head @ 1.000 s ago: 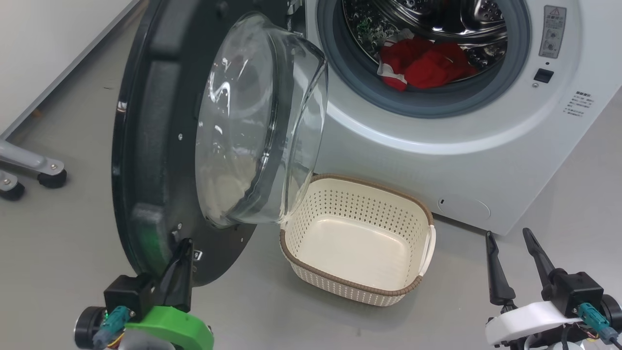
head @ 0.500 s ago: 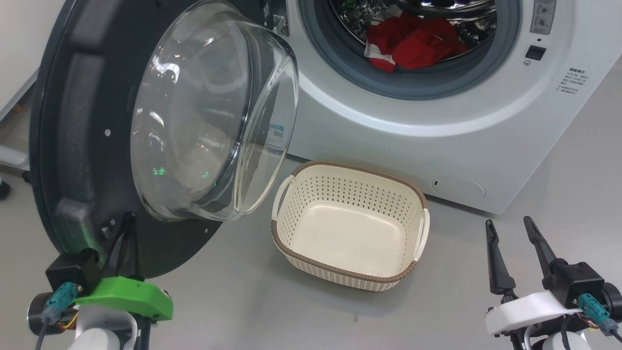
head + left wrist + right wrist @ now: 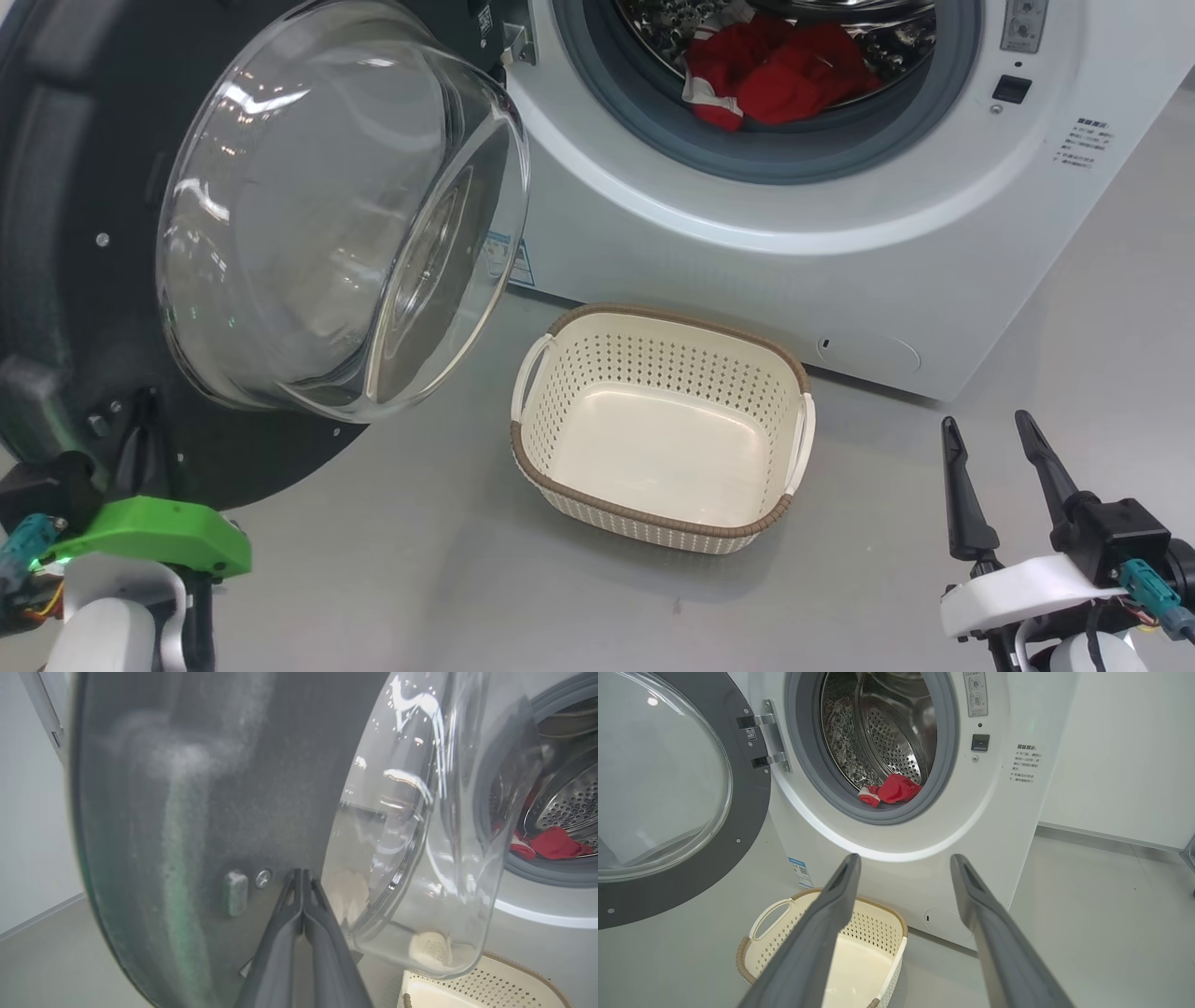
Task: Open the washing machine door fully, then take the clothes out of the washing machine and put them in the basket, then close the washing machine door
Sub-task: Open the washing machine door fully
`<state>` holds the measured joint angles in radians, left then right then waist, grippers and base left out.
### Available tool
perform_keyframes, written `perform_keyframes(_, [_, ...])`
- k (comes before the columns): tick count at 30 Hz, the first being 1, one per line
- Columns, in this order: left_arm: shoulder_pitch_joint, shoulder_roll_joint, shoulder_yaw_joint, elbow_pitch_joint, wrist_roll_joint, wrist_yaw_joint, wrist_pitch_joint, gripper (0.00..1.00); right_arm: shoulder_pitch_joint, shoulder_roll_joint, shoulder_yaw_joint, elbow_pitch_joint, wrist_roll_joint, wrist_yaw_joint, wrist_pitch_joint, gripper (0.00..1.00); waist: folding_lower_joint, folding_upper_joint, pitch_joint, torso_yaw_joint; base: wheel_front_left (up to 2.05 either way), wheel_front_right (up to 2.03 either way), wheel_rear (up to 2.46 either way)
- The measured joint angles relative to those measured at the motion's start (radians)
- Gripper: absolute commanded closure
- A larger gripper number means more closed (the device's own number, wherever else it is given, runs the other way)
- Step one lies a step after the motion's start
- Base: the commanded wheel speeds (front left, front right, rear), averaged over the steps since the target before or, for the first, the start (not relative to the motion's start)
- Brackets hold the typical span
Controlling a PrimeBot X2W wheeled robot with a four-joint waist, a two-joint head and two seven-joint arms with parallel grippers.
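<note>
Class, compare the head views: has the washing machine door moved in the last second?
Yes. The washing machine door has swung further open, leftward: its window overlapped the basket a second ago and now stands clear of it.

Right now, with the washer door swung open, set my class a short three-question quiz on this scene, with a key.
1. True or false: the cream perforated plastic basket is empty.
2. Compare the left gripper and the right gripper. Which is shut? A) left B) right C) both
3. Fill in: the bright red clothes lie in the white washing machine's steel ____.

Key: 1 true; 2 A; 3 drum.
</note>
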<state>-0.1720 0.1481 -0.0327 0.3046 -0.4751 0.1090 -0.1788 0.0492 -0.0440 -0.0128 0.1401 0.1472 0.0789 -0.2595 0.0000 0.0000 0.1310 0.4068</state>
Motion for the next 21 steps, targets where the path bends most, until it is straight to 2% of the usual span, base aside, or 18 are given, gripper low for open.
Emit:
perform_keyframes(14, [-0.075, 0.040, 0.070, 0.126, -0.008, 0.002, -0.030, 1.00, 0.000, 0.000, -0.001, 0.009, -0.002, 0.008, 0.000, 0.00, 0.0000, 0.0000, -0.012, -0.004, 0.00, 0.00, 0.00])
perform_keyframes(21, [-0.088, 0.041, 0.089, 0.167, -0.008, 0.002, -0.052, 1.00, -0.001, 0.000, -0.001, 0.010, -0.008, 0.011, 0.000, 0.00, 0.0000, 0.0000, -0.012, -0.012, 0.00, 0.00, 0.00])
